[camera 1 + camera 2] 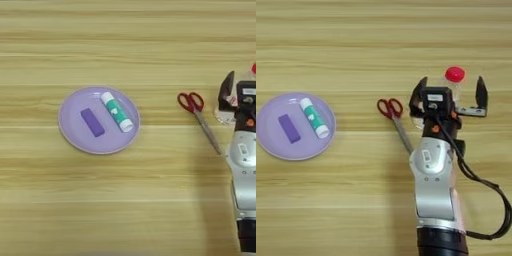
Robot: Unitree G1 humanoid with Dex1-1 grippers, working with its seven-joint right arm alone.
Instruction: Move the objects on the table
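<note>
The lilac plate is sitting on the left part of the table, and it is already carrying two of the objects: the small purple block is lying on its left half and the white-and-green glue stick is lying beside it on the right half, apart from it. If the plate is where things are being gathered (the task names no goal, so this is only a judgement), then two items are done and two are left.

Those two are lying well to the right of the plate. The red-handled scissors are resting flat on the wood, handles toward the plate and blades pointing down and to the right. The clear bottle with the red cap is standing further right.

The right tool is reaching in from the bottom edge with its two black fingers spread wide apart, one on either side of the bottle, clamping nothing. Whether a finger is touching the bottle cannot be told.

The table is showing light yellowish planks with horizontal grain, and nothing of the room is showing beyond it.
</note>
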